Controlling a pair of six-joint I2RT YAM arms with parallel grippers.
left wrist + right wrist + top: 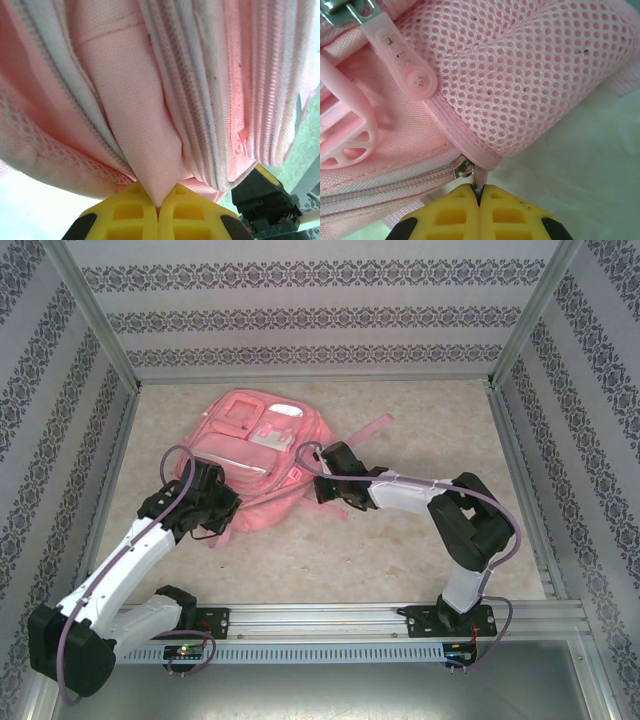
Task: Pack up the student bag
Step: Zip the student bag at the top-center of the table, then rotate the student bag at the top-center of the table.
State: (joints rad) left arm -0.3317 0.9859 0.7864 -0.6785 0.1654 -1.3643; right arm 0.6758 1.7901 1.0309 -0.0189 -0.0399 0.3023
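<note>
Left jaws clamped on a fabric fold (145,125) at the near edge of the bag (250,440), bag lying flat on the bench (420,440) left of centre, right jaws clamped on a zip pull (476,179) by its mesh pocket (530,75)

Both arms have white shells on the long links and black blocks at the joints. The left arm (130,550) is fixed by a black base plate (205,622) on the aluminium rail (330,620). The right arm (405,495) has the same kind of plate (415,620), further right on this rail. 1 lilac cable runs along each arm in loose loops. The left end effector (157,202) has 2 yellow fingers with square recesses and black backs. The right end effector (479,192) looks the same, with small dark specks on the yellow.
</note>
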